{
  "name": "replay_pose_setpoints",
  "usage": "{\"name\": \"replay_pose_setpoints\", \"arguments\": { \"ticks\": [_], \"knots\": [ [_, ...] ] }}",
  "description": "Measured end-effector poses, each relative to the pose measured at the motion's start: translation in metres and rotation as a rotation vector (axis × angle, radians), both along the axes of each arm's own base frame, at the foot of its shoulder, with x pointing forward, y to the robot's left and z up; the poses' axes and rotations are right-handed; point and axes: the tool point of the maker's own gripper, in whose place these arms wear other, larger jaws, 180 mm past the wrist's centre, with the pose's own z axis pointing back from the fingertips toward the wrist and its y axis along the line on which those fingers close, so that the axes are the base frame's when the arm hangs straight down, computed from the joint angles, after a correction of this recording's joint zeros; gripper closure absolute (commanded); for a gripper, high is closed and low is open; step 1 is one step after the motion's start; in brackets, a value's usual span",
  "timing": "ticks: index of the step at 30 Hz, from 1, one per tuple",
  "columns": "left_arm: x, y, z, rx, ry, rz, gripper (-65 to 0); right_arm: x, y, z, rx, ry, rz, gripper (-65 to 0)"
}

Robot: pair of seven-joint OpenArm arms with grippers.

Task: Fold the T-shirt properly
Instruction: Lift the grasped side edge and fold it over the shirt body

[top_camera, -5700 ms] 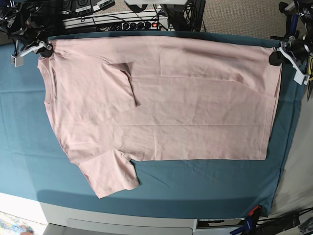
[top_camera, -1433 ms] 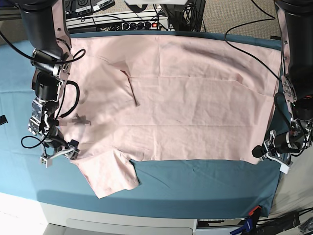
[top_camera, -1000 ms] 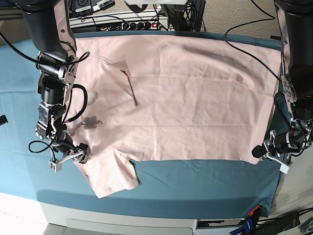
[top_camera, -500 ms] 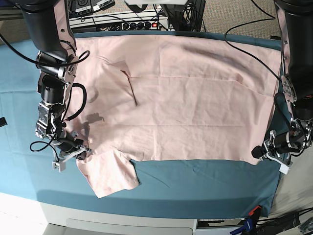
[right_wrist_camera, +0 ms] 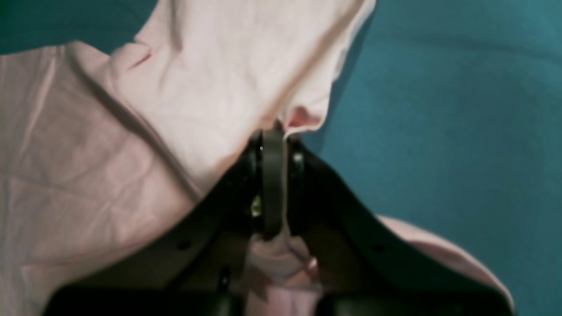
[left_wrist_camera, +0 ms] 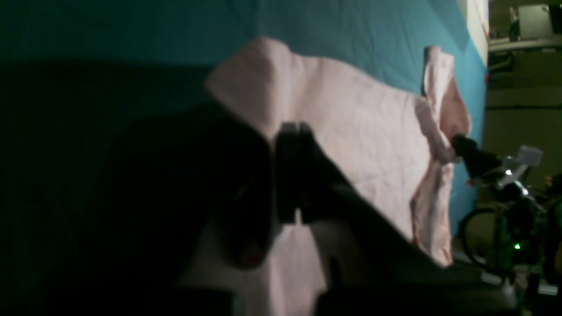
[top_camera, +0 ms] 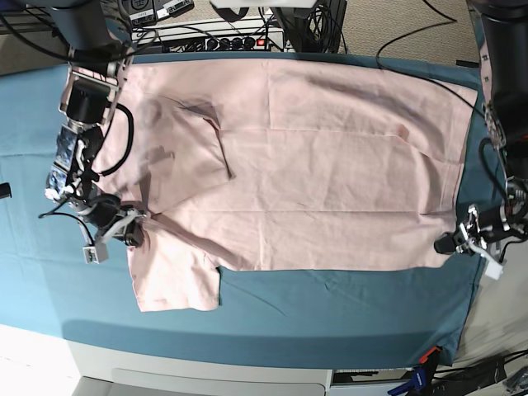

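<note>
The pale pink T-shirt [top_camera: 313, 173] lies plain side up on the teal table cloth [top_camera: 330, 305], collar at the left and hem at the right. My right gripper [top_camera: 130, 231] is shut on the shirt's near shoulder edge beside the near sleeve [top_camera: 175, 280]. In the right wrist view the gripper [right_wrist_camera: 273, 138] pinches pink fabric [right_wrist_camera: 131, 131]. My left gripper [top_camera: 452, 243] is shut on the near hem corner. In the left wrist view the gripper [left_wrist_camera: 292, 131] holds that corner of the shirt [left_wrist_camera: 373, 131]. The far sleeve is folded onto the chest [top_camera: 210, 144].
A power strip and cables [top_camera: 206, 37] sit behind the table's back edge. The white table front [top_camera: 206, 375] runs below the cloth. A blue clamp [top_camera: 421, 375] is at the front right corner. The cloth's right edge [top_camera: 478, 280] lies just beyond the left gripper.
My right gripper has closed on the near shoulder edge and pulled it up and left; the near sleeve now lies straighter. My left gripper has shifted slightly right, drawing the hem taut.
</note>
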Motion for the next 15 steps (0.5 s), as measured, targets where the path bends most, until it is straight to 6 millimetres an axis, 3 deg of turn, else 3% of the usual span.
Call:
{"name": "replay_pose_setpoints", "arguments": {
  "ticks": [7,15],
  "knots": [
    [-0.022,0.022,0.019,-0.010,-0.021,-0.039,0.0,-0.032,-0.003,0.000,-0.020,0.018,0.031,0.0],
    [-0.049,0.026,0.015,-0.071,0.022,-0.074,0.0,-0.066,-0.010,-0.005,-0.087,0.065,0.066,0.0]
  ]
}}
